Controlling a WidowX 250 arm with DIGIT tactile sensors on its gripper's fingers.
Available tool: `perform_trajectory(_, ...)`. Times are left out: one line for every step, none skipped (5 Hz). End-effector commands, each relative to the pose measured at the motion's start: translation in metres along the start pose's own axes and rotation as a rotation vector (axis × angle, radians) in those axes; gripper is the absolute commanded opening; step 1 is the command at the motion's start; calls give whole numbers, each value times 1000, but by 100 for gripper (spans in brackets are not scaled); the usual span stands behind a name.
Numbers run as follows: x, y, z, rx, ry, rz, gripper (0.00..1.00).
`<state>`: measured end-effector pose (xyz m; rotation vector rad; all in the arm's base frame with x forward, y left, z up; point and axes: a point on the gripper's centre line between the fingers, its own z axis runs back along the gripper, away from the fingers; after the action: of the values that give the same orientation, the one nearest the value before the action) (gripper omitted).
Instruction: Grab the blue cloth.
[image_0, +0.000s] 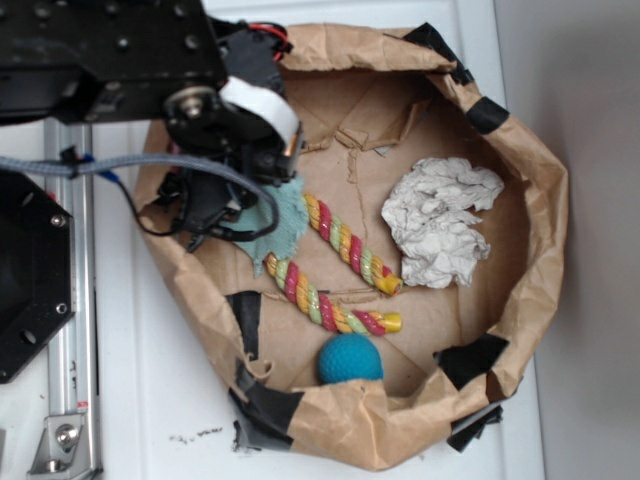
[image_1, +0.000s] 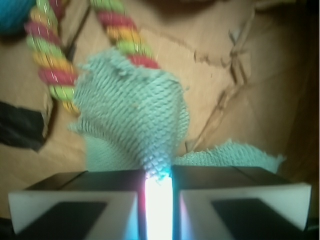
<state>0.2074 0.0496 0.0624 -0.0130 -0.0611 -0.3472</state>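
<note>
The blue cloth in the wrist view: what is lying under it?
Under the blue cloth lies one end of the striped rope; brown paper lining surrounds it. How far the rope runs beneath is covered. The jaws pinch the cloth.

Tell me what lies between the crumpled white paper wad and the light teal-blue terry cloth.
Exterior view: one striped rope toy lies between paper wad and cloth.

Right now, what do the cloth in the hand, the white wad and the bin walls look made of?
Cloth: soft teal woven or terry fabric, waffle-like weave, frayed edges, pinched in the hand.
White wad: crumpled paper by the look, sharp matte creases.
Bin walls: brown kraft paper, wrinkled, patched with black tape.
</note>
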Motion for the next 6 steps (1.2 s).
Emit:
perform_trajectory(16,8,-7,-19,-32,-22,100)
perform_trajectory(18,7,-17,-29,-18,-32,100)
perform_trajectory(18,8,-24,-31,-15,-27,100)
perform_trajectory(17,9,-31,-36,-5,-22,100)
perform_trajectory(14,11,-38,-37,0,-19,100)
perform_trajectory(16,14,-48,-44,6,-25,100)
